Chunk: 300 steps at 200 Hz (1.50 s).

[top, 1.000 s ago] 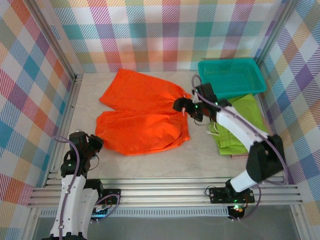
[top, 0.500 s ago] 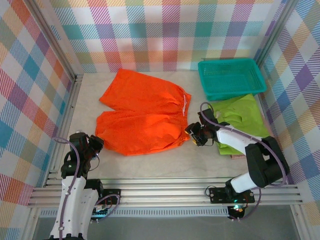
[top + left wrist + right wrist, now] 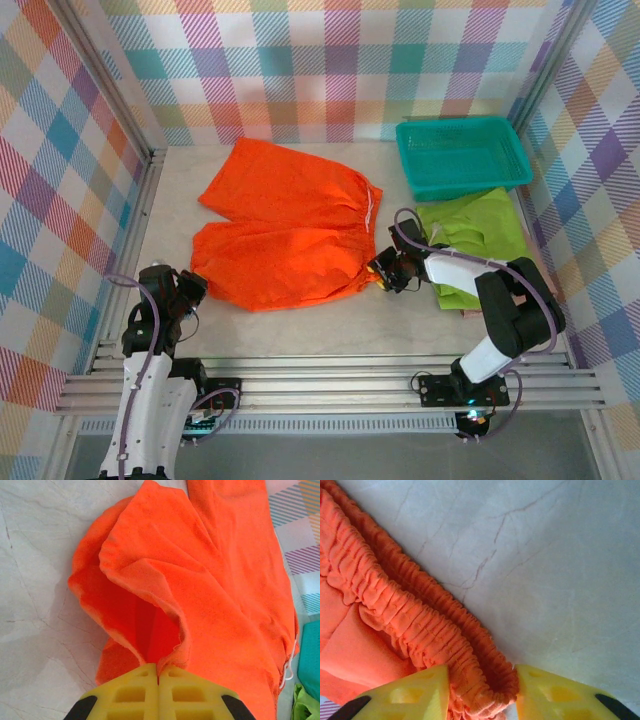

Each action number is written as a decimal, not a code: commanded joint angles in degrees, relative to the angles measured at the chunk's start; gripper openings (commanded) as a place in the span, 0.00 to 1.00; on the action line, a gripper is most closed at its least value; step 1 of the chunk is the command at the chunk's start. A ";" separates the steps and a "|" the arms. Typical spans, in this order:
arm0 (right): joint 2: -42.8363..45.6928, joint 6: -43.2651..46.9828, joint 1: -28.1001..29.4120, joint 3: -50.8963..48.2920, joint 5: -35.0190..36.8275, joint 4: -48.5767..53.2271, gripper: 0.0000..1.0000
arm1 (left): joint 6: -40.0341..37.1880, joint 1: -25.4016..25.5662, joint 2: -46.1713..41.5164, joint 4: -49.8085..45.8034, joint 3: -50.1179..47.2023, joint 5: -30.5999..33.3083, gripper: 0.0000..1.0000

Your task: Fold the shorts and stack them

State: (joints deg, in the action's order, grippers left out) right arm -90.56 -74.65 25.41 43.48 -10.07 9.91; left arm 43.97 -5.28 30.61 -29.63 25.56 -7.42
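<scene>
Right tool [image 3: 481, 680] pinches the near corner of the waistband [image 3: 420, 625] of the orange shorts [image 3: 285, 235], spread flat on the table [image 3: 300, 330]; light, limp and prone to sag, they should lift best by this thick gathered elastic.

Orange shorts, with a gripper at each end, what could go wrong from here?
The right gripper pinches only the very corner of the waistband of the orange shorts; it could slip out on lifting. The left gripper holds a thin bit of leg hem, so pulling may bunch the fabric rather than fold it flat.
</scene>
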 commanded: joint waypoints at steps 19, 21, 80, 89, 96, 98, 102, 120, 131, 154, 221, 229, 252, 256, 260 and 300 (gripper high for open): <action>-1.62 0.67 0.34 4.10 0.89 1.66 0.22 | -0.32 0.73 -0.20 1.74 0.42 1.39 0.06; -1.58 0.98 0.34 4.36 1.05 1.92 0.20 | -0.36 0.71 -0.16 1.74 0.53 1.43 0.07; 4.36 13.60 -0.22 13.90 7.47 15.43 0.00 | -8.34 0.63 6.39 -4.16 16.31 7.42 0.02; 5.55 16.03 -0.44 15.58 8.18 17.58 0.00 | -10.45 0.62 7.91 -5.52 20.18 7.87 0.02; 6.33 17.67 -0.76 16.89 8.54 19.21 0.00 | -11.92 0.62 9.08 -6.76 23.23 8.35 0.02; 6.58 18.04 -0.79 17.25 8.61 19.60 0.00 | -12.31 0.64 9.46 -7.11 24.14 8.49 0.02; 6.97 18.88 -1.01 17.93 8.74 20.43 0.00 | -13.15 0.62 10.17 -7.68 25.81 8.77 0.01; 8.28 22.33 -1.59 20.94 8.64 23.54 0.00 | -16.54 0.62 12.60 -10.76 33.06 10.39 0.01; 8.91 23.74 -1.83 22.63 8.50 25.36 0.00 | -18.35 0.62 13.56 -12.22 36.94 11.59 0.01; 10.04 26.20 -2.12 25.57 7.06 27.51 0.00 | -21.55 0.62 14.97 -13.83 43.26 13.54 0.01; 9.98 31.01 -5.95 33.22 5.55 29.37 0.00 | -28.56 0.62 23.43 -14.07 57.13 12.12 0.02; 9.75 31.70 -6.79 34.16 5.41 29.67 0.00 | -28.83 0.65 24.13 -14.76 57.81 11.34 0.02; 9.85 34.21 -7.09 33.92 5.58 30.62 0.00 | -27.82 0.62 21.89 -15.34 53.32 10.26 0.02; 10.05 34.22 -7.08 33.33 5.07 30.66 0.00 | -27.41 0.62 20.94 -15.37 51.75 10.19 0.02; 10.25 34.14 -7.06 32.42 4.39 30.47 0.00 | -26.98 0.66 19.98 -15.63 50.29 10.14 0.02; 14.83 31.29 -6.21 18.35 -2.40 27.44 0.00 | -20.47 0.62 9.26 -18.68 34.40 7.58 0.02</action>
State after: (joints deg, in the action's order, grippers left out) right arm -79.20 -42.68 18.76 69.14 -8.86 36.91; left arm 19.42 -4.54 45.41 -45.41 66.50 1.41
